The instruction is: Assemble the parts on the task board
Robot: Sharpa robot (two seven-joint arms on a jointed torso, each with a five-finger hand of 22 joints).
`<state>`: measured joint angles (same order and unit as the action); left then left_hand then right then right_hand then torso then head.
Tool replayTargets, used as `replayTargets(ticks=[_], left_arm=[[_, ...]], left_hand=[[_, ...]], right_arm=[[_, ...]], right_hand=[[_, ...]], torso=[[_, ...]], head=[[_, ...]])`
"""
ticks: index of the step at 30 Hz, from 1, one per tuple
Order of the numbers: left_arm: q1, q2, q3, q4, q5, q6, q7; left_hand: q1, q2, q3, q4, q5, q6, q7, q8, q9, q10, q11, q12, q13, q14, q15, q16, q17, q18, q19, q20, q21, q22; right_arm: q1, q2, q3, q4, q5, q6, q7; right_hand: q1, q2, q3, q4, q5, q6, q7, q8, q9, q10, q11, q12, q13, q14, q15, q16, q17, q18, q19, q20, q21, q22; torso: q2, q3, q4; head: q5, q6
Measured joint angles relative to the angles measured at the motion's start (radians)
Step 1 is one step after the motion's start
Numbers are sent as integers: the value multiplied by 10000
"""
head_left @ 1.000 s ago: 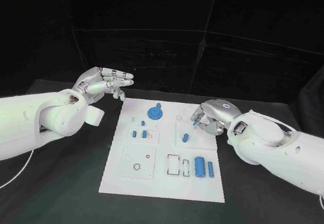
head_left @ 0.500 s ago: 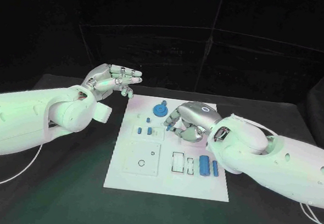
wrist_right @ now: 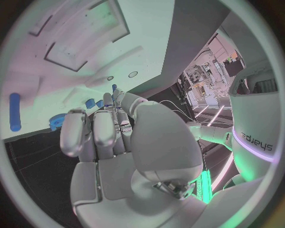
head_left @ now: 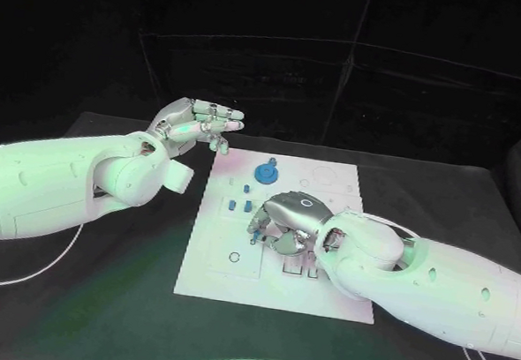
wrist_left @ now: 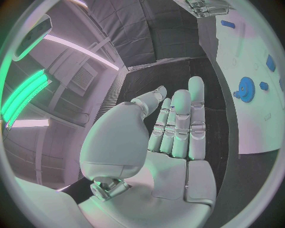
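The white task board (head_left: 270, 288) lies in the middle of the black table. A blue gear (head_left: 266, 174) stands at its far end, and small blue pegs (head_left: 233, 203) sit near its left edge. My right hand (head_left: 286, 222) hangs knuckles-up over the board's middle, fingers pointing down at it and covering the parts beneath. In the right wrist view the fingers (wrist_right: 101, 128) lie loosely together with a small blue peg at their tips, above the gear (wrist_right: 56, 121) and a blue cylinder (wrist_right: 14, 111). My left hand (head_left: 198, 123) is raised off the board's far left corner, fingers (wrist_left: 178, 123) straight and empty.
My right forearm (head_left: 439, 286) lies across the board's right side and hides the parts there. Black table (head_left: 93, 293) surrounds the board. A cable (head_left: 19, 270) trails on the table at the left.
My right hand has swept from the board's far right edge to its middle, nearer to me. The left hand stays raised in much the same pose. The camera has shifted.
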<state>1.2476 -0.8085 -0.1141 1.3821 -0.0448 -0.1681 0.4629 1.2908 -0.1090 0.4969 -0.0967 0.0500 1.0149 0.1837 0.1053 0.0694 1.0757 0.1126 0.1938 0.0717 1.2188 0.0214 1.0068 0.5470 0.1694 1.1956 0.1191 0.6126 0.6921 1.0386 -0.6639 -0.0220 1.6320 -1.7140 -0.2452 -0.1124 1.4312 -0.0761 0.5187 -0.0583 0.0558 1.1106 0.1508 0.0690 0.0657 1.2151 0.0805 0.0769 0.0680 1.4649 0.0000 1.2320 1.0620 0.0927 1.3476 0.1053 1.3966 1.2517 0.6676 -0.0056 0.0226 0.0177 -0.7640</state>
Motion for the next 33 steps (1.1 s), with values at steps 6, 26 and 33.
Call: replayTargets(ticks=[6,26,33], left_arm=[[1,0,0,6,1,1,-5],[1,7,1,-12,4,14,-45],[1,10,1,-60,4,21,-66]], left_hand=[[0,0,0,0,0,0,0,0,0,0,0,-2,0,0,0,0,0,1,0,0,0,1],[0,0,-28,-28,0,0,0,-6,1,0,0,-3,0,0,0,0,-20,0,0,0,0,-6],[0,0,-28,-28,0,0,0,-6,2,0,0,-3,0,-35,36,0,-20,-1,0,0,-45,-16]], right_arm=[[-93,155,-23,-142,-207,215,-41],[-148,394,-19,-290,-907,326,-321],[-159,416,-20,-325,-1071,320,-386]], right_hand=[[0,0,-1,0,0,0,0,0,0,0,0,0,0,0,0,0,0,1,0,0,0,0],[1,-1,16,18,0,-1,0,-4,-2,-1,1,0,-5,0,0,-1,-24,1,0,0,18,16],[1,-1,26,27,0,-2,-1,-4,2,-2,1,0,-7,0,0,-1,-23,2,0,0,41,19]], torso=[[3,10,-5],[9,12,-11],[9,12,-13]], head=[[75,-50],[139,-141],[148,-131]])
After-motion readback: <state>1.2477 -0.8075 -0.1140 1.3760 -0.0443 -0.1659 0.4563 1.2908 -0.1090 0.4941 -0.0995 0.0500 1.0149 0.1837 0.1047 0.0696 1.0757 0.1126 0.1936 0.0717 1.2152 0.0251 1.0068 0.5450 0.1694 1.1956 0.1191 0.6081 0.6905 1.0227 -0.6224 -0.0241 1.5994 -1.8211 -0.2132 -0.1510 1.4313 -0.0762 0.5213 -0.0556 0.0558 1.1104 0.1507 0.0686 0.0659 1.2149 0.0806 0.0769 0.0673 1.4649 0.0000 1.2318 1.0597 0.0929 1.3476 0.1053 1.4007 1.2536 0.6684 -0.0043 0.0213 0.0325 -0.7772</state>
